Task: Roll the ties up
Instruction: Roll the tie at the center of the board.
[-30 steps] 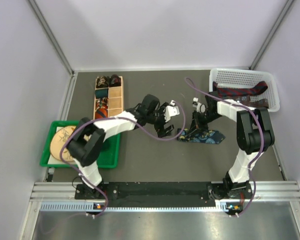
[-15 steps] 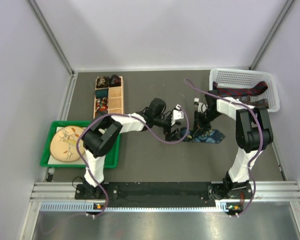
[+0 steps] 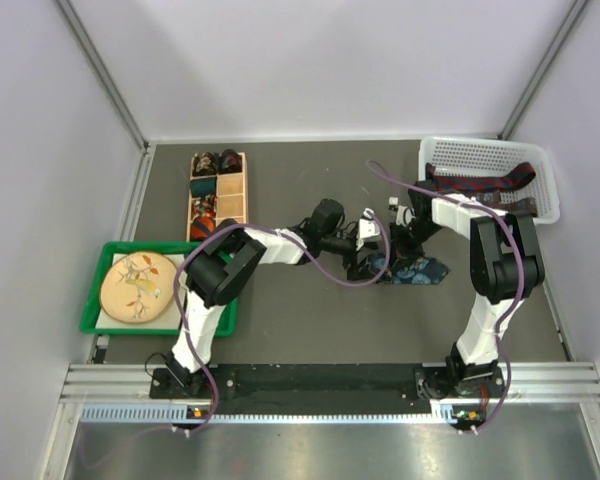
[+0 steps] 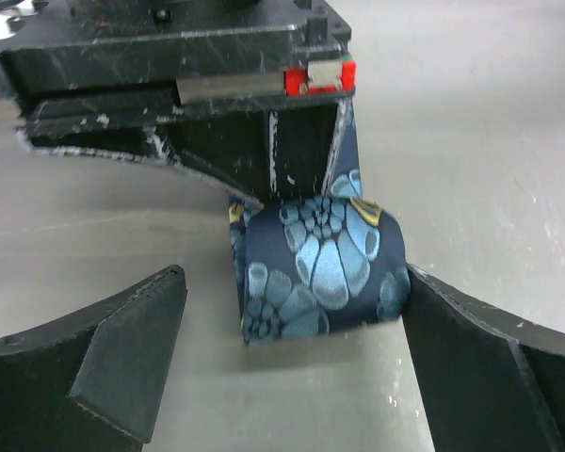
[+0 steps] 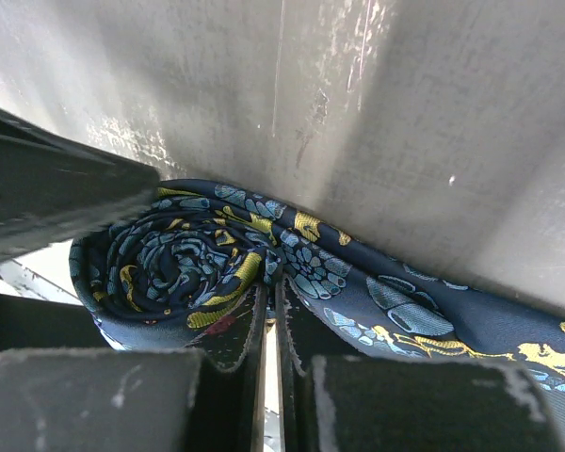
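A dark blue tie (image 3: 418, 271) with a floral print lies mid-table, one end rolled into a coil (image 4: 320, 271). My left gripper (image 4: 292, 363) is open, with its fingers (image 4: 108, 363) on either side of the coil; the right-hand finger touches the coil's edge. In the top view the left gripper (image 3: 364, 262) sits just left of the tie. My right gripper (image 5: 273, 287) is shut on the tie's fabric right beside the coil (image 5: 169, 259), and the flat length (image 5: 433, 320) runs off to the right. The right gripper (image 3: 399, 250) stands over the tie's rolled end.
A white basket (image 3: 536, 178) at the back right holds red and navy patterned ties (image 3: 485, 183). A wooden compartment box (image 3: 242, 195) at the back left holds rolled ties. A green tray (image 3: 92, 318) with a round plate (image 3: 138, 287) sits at the near left.
My left arm has swung right across the table, and its open fingers now straddle the coil. The right gripper has stayed shut on the tie, barely moving.
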### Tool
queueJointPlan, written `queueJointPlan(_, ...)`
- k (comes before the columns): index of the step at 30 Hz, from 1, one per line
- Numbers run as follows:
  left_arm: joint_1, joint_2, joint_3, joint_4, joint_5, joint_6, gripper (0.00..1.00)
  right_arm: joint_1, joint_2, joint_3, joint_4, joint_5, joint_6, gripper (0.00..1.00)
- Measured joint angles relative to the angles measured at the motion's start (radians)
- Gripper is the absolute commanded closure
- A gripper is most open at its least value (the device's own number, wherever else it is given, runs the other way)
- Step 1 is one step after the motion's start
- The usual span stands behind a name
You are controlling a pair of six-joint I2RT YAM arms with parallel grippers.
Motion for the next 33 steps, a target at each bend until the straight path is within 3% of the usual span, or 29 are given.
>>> queueJointPlan(6,-0.024,0.047,0.035,0.015,-0.006,-0.042,0.16,0.000,0.000,0.000,0.000,0.001,0.000,1.00)
queueJointPlan(11,-0.049,0.072,0.084,-0.032,-0.037,-0.067,0.49,0.000,0.000,0.000,0.002,0.001,0.000,1.00)
queueJointPlan(17,-0.063,0.066,0.129,-0.168,-0.105,-0.004,0.66,0.000,0.000,0.000,0.014,-0.009,0.000,1.00)
queueJointPlan(25,-0.062,-0.027,0.115,-0.413,-0.252,0.157,0.73,-0.014,0.000,0.007,0.074,-0.115,0.002,0.65)
queueJointPlan(33,-0.066,-0.053,0.139,-0.572,-0.323,0.239,0.71,-0.082,-0.027,0.005,0.059,-0.303,-0.005,0.43)
